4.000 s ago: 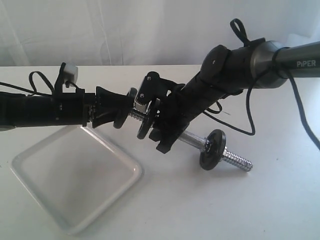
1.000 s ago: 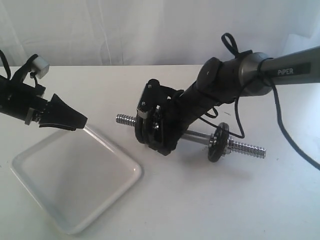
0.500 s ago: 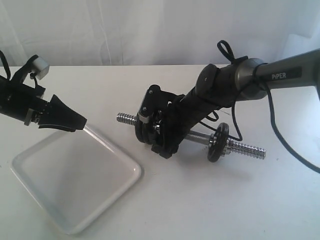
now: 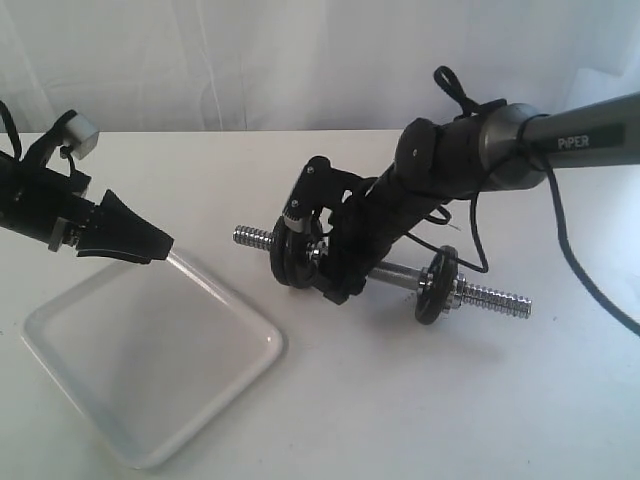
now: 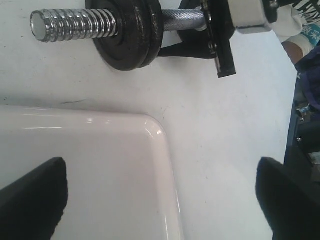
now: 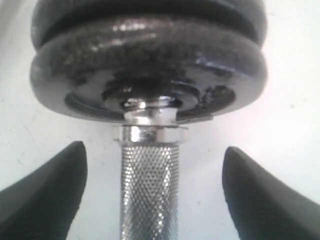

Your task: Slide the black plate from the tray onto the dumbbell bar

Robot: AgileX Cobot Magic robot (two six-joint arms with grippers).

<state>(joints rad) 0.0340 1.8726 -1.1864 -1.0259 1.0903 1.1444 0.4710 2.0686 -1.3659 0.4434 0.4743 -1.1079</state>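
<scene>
The dumbbell bar (image 4: 395,273) is chrome, with a finely knurled middle and coarse threaded ends. It lies across the middle of the smooth white tabletop (image 4: 450,400). The black plate (image 4: 279,262) is a matte, slightly pitted disc with a raised rim. It sits on the bar's left end, pressed flat against a matching disc, with bare thread sticking out beyond the pair. A third disc (image 4: 437,285) sits toward the right end of the bar. The glossy white tray (image 4: 150,370), square with rounded corners and a low rim, lies toward the tabletop's front left corner.

The right gripper (image 4: 325,264) reaches down at a slant and straddles the knurled middle, its fingers spread on either side without touching the bar. The left gripper (image 4: 155,248) hangs over the tray's far corner with its jaws wide apart, holding nothing.
</scene>
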